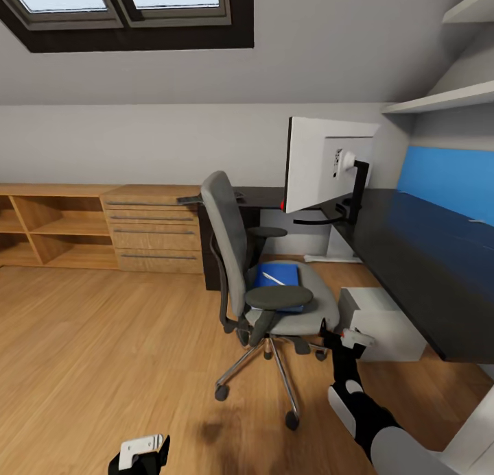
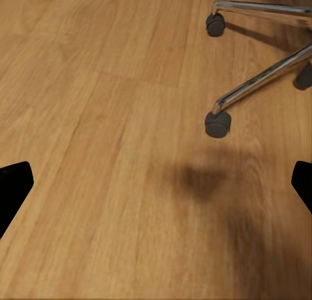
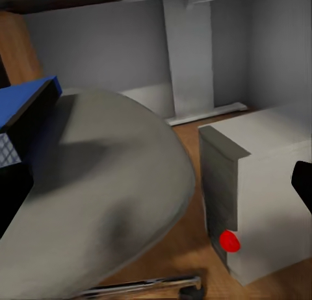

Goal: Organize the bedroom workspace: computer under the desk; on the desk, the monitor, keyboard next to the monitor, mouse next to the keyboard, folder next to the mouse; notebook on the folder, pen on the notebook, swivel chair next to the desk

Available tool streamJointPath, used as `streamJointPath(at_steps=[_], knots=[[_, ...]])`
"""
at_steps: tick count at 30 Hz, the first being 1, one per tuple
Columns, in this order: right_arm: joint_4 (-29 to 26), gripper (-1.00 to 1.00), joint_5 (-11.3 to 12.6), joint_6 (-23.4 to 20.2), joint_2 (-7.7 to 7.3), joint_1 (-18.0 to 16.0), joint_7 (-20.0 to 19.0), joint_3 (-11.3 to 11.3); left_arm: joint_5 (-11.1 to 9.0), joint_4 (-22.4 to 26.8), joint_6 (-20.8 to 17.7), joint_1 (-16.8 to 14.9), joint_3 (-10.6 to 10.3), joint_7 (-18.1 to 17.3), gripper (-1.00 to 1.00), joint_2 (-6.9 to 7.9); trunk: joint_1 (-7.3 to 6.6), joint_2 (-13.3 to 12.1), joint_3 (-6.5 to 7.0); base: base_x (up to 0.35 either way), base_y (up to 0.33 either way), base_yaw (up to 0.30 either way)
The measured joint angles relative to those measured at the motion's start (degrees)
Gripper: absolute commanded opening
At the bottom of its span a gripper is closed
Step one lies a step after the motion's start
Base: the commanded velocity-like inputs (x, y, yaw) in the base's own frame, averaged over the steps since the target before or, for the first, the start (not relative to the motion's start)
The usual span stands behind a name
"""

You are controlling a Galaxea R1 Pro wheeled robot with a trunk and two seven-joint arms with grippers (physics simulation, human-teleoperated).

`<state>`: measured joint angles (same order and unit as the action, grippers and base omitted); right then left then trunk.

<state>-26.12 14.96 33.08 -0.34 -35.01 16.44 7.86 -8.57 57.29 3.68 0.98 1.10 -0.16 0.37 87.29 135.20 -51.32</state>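
Folder (image 1: 278,277) lies mid-frame on the swivel chair (image 1: 274,303) seat; your right pincer (image 1: 351,339), spread at the seat edge, could shove the castored chair away.

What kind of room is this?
Probably a home office or study corner in an attic room: a dark desk with a monitor, a grey swivel chair, and a skylight in the sloped ceiling.

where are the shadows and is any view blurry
Head view: a soft dark shadow patch on the floor near the swivel chair base, image fairly sharp. Left wrist view: the same blurred-edge shadow beside a caster. Right wrist view: the seat looks soft and shaded, close to the lens.
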Motion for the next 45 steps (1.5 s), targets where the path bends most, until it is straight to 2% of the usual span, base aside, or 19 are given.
streamJointPath(at_steps=[4,7,10,16,29,31,34,36,38,39,45], knots=[[0.0,1.00,3.9,-0.1,-0.64,0.0,-0.2,0.0,0.0,-0.1,0.0,0.0,0.0,0.0,1.00,-0.01,0.00,0.0,0.00,0.007,0.000,0.000],[0.0,1.00,5.6,-0.3,-1.55,0.0,-0.4,0.0,0.0,-0.2,0.0,0.0,0.0,0.0,1.00,-0.01,0.00,0.0,0.00,0.002,0.000,0.000],[0.0,1.00,6.3,-0.6,-2.16,0.0,-0.5,0.0,0.0,-0.2,0.0,0.0,0.0,-0.1,1.00,-0.01,0.00,0.0,0.00,0.000,0.000,0.000],[-0.2,1.00,6.6,-1.0,-2.51,-0.1,-1.1,0.1,0.0,-0.1,0.9,0.0,-0.1,-0.2,1.00,-0.03,0.00,0.0,0.00,0.000,0.000,0.000],[-1.0,1.00,6.5,-1.1,-2.94,-0.1,-1.3,0.1,0.0,-0.2,1.2,0.0,-0.4,-0.2,1.00,-0.36,2.85,5.2,-2.33,0.000,0.000,0.000],[-1.5,1.00,6.6,-1.1,-3.14,-0.1,-1.2,0.1,0.0,-0.2,1.2,0.0,-0.4,-0.2,1.00,-0.37,2.86,5.2,-2.33,0.000,0.000,0.000],[-3.7,1.00,6.8,-2.2,-3.91,-0.1,-1.1,0.0,0.0,-0.2,1.2,0.0,-0.4,-0.2,1.00,-0.41,2.86,5.2,-2.33,0.000,0.000,0.000],[-5.4,1.00,6.9,-4.7,-4.30,-0.2,-1.0,0.0,-0.1,-0.3,1.2,0.0,-0.4,-0.2,1.00,-0.47,2.86,5.2,-2.33,0.000,0.000,0.000],[-6.2,1.00,7.3,-7.8,-4.72,-1.6,-1.1,0.0,-0.1,-0.3,1.2,0.0,-0.4,-0.2,1.00,-0.51,2.86,5.2,-2.33,0.000,0.000,0.000],[-5.9,1.00,7.6,-9.1,-4.74,-3.9,-1.2,0.1,-0.1,-0.3,1.2,0.0,-0.4,-0.2,1.00,-0.53,2.85,5.2,-2.32,0.000,0.000,0.000],[-3.7,1.00,8.0,-9.1,-4.97,-5.2,-1.7,0.0,0.1,-0.3,1.3,0.0,-0.4,-0.2,1.00,-0.46,2.83,5.2,-2.33,0.127,0.000,0.000]])
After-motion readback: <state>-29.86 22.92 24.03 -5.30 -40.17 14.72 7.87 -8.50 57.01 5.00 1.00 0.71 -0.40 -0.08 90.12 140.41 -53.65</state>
